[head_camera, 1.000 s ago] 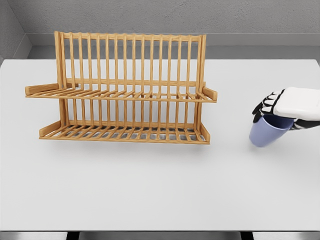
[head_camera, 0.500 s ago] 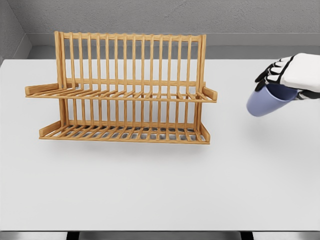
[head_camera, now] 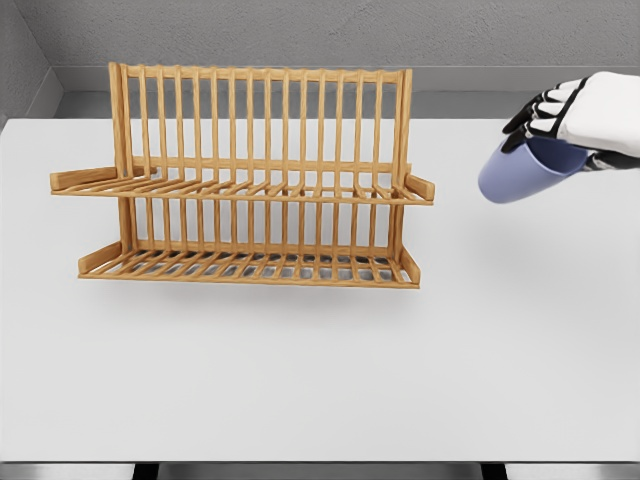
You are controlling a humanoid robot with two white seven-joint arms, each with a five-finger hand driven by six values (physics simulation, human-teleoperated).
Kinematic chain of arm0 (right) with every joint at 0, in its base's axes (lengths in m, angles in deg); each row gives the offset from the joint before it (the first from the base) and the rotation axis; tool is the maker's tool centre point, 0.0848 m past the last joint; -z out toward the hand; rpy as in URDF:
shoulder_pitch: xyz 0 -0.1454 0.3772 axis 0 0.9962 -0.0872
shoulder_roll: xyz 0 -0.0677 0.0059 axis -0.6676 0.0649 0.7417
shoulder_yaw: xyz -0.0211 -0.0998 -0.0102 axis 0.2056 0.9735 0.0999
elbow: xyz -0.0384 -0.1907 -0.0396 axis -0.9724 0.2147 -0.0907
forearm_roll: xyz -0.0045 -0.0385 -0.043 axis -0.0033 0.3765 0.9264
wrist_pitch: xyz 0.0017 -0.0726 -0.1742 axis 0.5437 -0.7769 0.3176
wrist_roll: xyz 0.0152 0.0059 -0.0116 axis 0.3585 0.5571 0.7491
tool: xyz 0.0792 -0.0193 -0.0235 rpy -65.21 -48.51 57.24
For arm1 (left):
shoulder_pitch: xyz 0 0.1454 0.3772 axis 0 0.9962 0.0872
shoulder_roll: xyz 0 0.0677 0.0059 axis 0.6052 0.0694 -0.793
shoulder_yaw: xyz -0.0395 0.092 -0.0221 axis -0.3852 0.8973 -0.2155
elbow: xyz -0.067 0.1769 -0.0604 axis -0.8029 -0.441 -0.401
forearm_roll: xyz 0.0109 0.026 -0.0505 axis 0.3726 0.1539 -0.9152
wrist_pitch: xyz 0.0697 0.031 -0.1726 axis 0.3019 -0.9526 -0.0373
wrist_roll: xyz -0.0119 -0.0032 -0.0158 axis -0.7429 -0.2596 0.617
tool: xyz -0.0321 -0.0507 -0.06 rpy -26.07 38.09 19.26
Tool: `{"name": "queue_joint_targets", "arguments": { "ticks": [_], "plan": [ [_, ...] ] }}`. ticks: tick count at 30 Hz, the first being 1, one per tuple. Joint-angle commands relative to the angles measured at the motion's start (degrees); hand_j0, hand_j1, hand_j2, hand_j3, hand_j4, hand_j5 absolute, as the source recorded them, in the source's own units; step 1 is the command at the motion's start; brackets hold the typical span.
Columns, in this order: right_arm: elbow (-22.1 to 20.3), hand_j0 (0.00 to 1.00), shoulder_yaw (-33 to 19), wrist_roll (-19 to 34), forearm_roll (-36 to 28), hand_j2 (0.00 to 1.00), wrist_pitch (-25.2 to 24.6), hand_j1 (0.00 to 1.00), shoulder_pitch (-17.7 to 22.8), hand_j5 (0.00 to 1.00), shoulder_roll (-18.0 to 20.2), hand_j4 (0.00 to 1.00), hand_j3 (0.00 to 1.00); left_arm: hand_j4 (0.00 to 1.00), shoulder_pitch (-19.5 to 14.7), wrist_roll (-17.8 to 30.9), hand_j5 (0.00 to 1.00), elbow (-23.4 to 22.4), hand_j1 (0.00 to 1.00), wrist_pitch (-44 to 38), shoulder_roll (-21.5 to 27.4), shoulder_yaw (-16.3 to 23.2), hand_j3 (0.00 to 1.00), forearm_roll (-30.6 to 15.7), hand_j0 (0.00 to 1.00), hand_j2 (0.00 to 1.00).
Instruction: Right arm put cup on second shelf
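The cup (head_camera: 518, 179) is hanging in the air at three o'clock from the rack (head_camera: 250, 180), well apart from it and tilting with its base down toward the left. The right hand (head_camera: 575, 118) is curling its fingers (head_camera: 535, 112) over the rim, gripping it from above, over the table (head_camera: 320, 380).
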Motion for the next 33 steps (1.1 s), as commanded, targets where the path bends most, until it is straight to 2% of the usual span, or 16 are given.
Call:
{"name": "queue_joint_targets", "arguments": {
  "ticks": [1, 5, 15, 25, 33],
  "plan": [
    [0.0, 0.64, -0.6, 0.0, -0.4, 0.64, -0.2, 0.64, 0.0, 0.64, -0.4, 0.64, 0.64, 1.0, 0.0, 0.0, 1.0, 0.0, 1.0, 0.0, 0.0, 0.0, 1.0, 0.0, 1.0, 1.0],
    [-0.2, 0.64, -2.1, 0.0, -0.4, 0.64, -0.2, 0.64, -0.4, 0.64, -1.1, 0.64, 0.64, 1.0, 0.0, 0.0, 1.0, 0.0, 1.0, 0.0, 0.0, 0.0, 1.0, 0.0, 1.0, 1.0],
    [-0.5, 0.64, -1.8, 0.0, -0.5, 0.64, -2.3, 0.64, -4.5, 0.64, -6.2, 0.64, 0.64, 1.0, 0.0, 0.0, 1.0, 0.0, 1.0, 0.0, 0.0, 0.0, 1.0, 0.0, 1.0, 1.0],
    [-0.5, 0.64, -1.7, 0.0, -0.4, 0.64, -2.8, 0.64, -5.4, 0.64, -12.3, 0.64, 0.64, 1.0, 0.0, 0.0, 1.0, 0.0, 1.0, 0.0, 0.0, 0.0, 1.0, 0.0, 1.0, 1.0],
    [-0.5, 0.64, -0.1, 0.0, -0.2, 0.64, -2.9, 0.64, -6.3, 0.64, -15.0, 0.64, 0.64, 1.0, 0.0, 0.0, 1.0, 0.0, 1.0, 0.0, 0.0, 0.0, 1.0, 0.0, 1.0, 1.0]
  ]
}}
